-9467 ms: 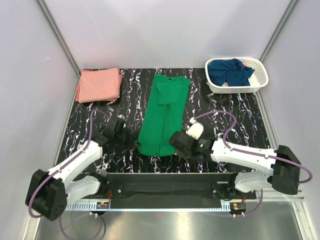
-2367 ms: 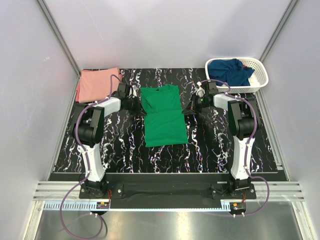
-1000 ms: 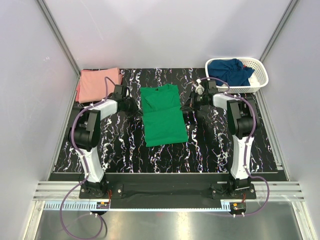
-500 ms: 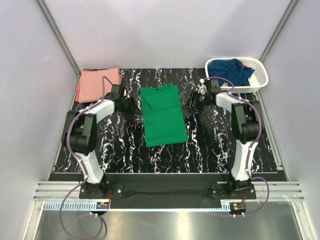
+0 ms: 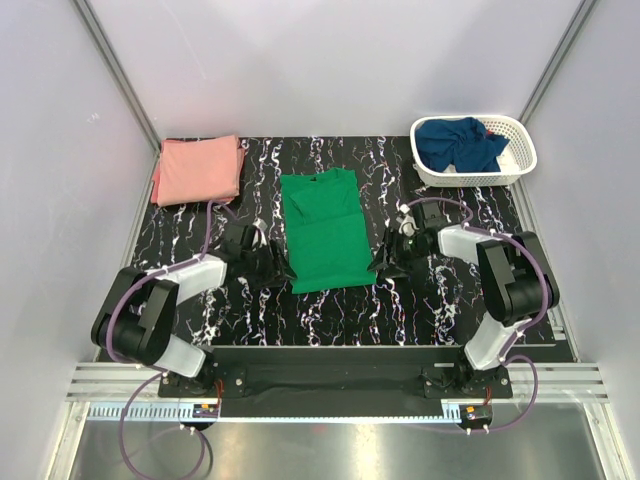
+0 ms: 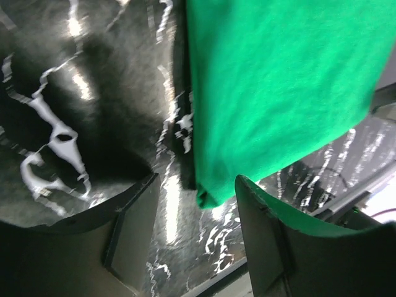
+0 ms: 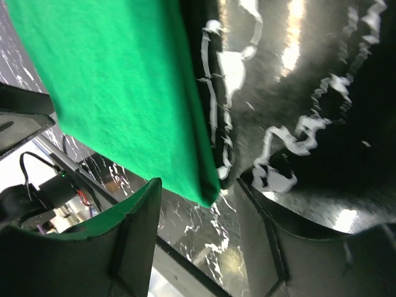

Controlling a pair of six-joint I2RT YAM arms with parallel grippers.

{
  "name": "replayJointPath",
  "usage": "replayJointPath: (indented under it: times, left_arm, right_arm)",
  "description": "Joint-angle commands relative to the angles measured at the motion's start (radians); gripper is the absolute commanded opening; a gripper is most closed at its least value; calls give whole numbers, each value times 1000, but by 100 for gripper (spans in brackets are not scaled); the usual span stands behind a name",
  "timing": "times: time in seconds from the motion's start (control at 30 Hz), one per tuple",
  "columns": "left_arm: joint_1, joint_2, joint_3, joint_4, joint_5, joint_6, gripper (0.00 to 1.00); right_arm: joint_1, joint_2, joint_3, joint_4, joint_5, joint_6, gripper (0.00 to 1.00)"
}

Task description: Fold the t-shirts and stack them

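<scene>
From above, you see the green t-shirt (image 5: 325, 230) lying folded flat in the middle of the desk (image 5: 440, 310), collar at the far end. The salmon t-shirt (image 5: 198, 168) lies folded at the far left corner. The navy t-shirt (image 5: 460, 143) sits crumpled in the white basket (image 5: 522, 155) at the far right. Your left tool (image 5: 277, 268) is low beside the green t-shirt's near left corner, your right tool (image 5: 385, 262) beside its near right corner.

On your left wrist camera, the fingers (image 6: 133, 229) stand apart with that corner lying loose between them, gripping nothing.

Your right wrist camera shows the same: fingers (image 7: 133, 235) spread, the cloth corner between them, unheld.
</scene>
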Motion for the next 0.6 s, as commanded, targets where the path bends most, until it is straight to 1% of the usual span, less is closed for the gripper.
replayJointPath:
  times: [0.0,0.1,0.17,0.2,0.27,0.3,0.33,0.37,0.4,0.43,0.5,0.53,0.57]
  left_arm:
    - [-7,21,-54,132,7,-39,59]
    - [-14,33,-73,152,5,-53,59]
    - [-12,33,-74,138,-19,-59,57]
    - [-14,32,-71,118,-33,-61,49]
    - [-14,23,-73,78,-61,-56,39]
    - [-12,21,-74,69,-68,-56,35]
    - [-12,18,-74,51,-71,-56,26]
    - [-12,12,-73,38,-79,-53,21]
    - [-14,10,-73,26,-81,-51,17]
    - [-12,4,-71,-5,-99,-51,12]
    - [-12,-26,-71,-32,-114,-47,14]
    - [-14,-52,-68,-69,-131,-44,18]
    - [-12,-69,-68,-83,-136,-39,37]
  right_arm:
    - [23,-1,-26,78,64,-14,58]
    - [29,-21,-61,105,49,-3,55]
    - [35,-37,-83,99,70,23,51]
    - [41,-53,-91,98,72,26,49]
    - [50,-69,-123,105,73,40,46]
    - [53,-81,-132,114,75,47,42]
    - [65,-84,-141,125,79,52,40]
    - [72,-83,-155,127,84,69,37]
    - [81,-84,-163,133,89,79,31]
    - [102,-84,-170,137,101,89,27]
    - [124,-109,-199,151,113,124,22]
    - [139,-122,-212,156,127,133,21]
    - [145,-136,-235,159,133,151,20]
